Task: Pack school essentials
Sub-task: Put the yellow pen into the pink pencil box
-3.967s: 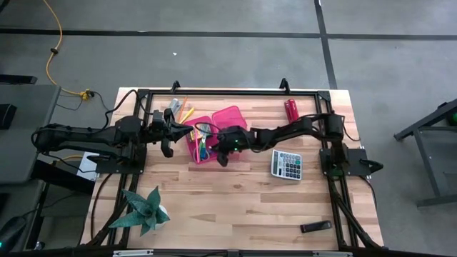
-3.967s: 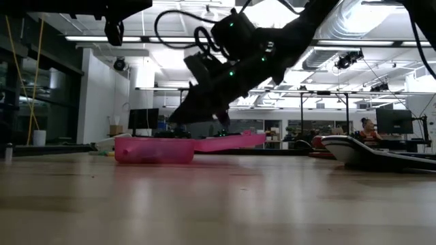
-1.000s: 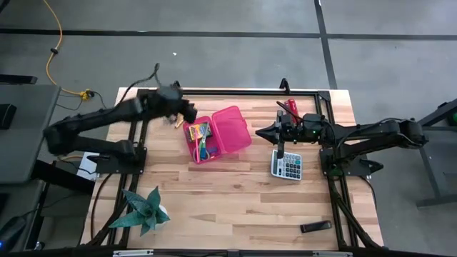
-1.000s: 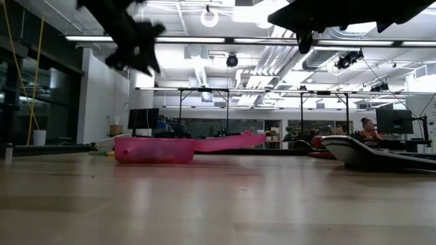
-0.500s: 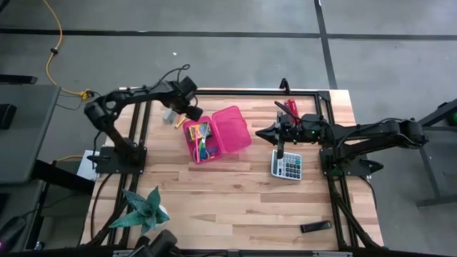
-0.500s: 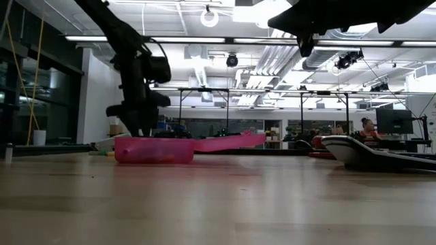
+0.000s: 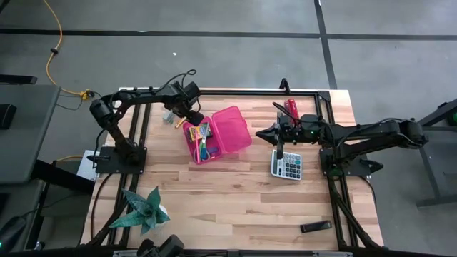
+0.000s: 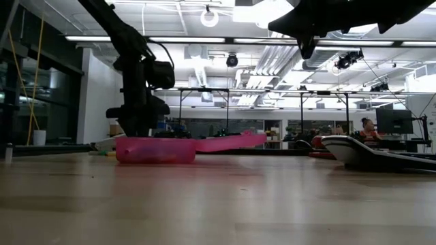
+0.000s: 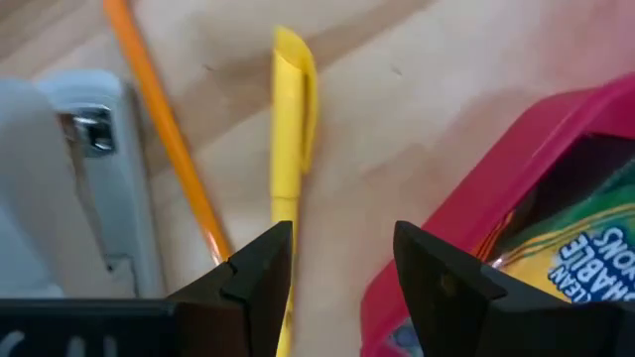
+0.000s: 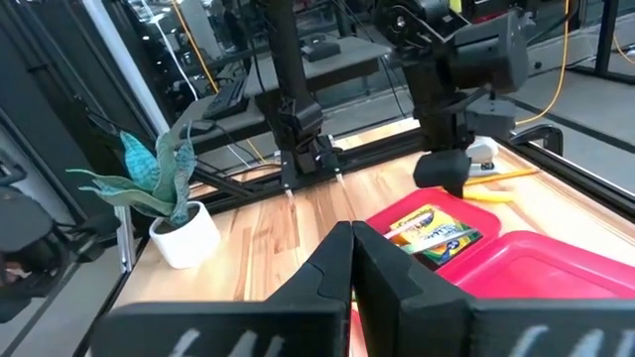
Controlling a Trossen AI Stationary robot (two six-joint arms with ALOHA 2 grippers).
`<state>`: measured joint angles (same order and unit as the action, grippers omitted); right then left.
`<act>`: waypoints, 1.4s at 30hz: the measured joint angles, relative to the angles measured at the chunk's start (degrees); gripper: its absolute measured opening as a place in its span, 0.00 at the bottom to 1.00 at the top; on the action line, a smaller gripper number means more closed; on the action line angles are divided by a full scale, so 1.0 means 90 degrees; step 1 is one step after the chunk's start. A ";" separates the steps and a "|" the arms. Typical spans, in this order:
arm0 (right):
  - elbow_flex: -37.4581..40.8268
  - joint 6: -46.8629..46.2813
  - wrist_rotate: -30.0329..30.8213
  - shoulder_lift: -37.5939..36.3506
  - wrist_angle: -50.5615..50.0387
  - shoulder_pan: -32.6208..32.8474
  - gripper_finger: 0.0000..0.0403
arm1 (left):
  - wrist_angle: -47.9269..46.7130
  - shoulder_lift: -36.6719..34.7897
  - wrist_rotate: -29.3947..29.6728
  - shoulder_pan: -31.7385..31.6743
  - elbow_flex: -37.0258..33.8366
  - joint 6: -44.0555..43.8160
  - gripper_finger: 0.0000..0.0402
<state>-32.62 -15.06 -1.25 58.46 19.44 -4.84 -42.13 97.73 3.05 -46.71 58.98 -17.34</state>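
I have the left gripper [image 9: 332, 258] down low over the table just outside the pink case [image 7: 216, 133], fingers spread with nothing between them. Just ahead of the fingertips, in line with the gap, lies a yellow pen [image 9: 291, 149]; beside it on the far side from the case runs a thin orange pencil [image 9: 169, 129], and past that a grey-and-white item [image 9: 69, 188] I cannot identify. The red-pink wall of the case sits close on the other side of my fingers.

The right gripper [image 10: 349, 260] waits well apart from the case, above the grey calculator [image 7: 287, 165], with its fingers pressed together and holding nothing. The red stapler [image 7: 291, 108] lies behind it near the table's far edge.

I judge the packing partly done. The case lies open, lid folded flat, and the crayon box [image 10: 434, 232] already sits in its tray [image 7: 202, 140] alongside some other small coloured pieces I cannot make out one by one. What is left, as far as I can see, is the loose group by my left gripper: the pen, the pencil and whatever else lies with them. After that the lid needs closing.
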 joint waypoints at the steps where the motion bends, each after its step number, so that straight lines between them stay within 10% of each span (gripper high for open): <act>1: 0.0000 0.0006 0.0006 0.0000 -0.0017 0.0002 0.00 | -0.0043 0.0000 0.0000 0.0053 0.0000 0.0000 0.41; 42: -0.0002 -0.0205 0.0211 0.0002 -0.0041 0.0000 0.00 | 0.0131 0.0665 0.0354 -0.0161 0.0005 0.0333 0.30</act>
<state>-32.64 -16.91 0.64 58.48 19.07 -4.84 -40.95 103.72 6.24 -48.16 59.02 -14.35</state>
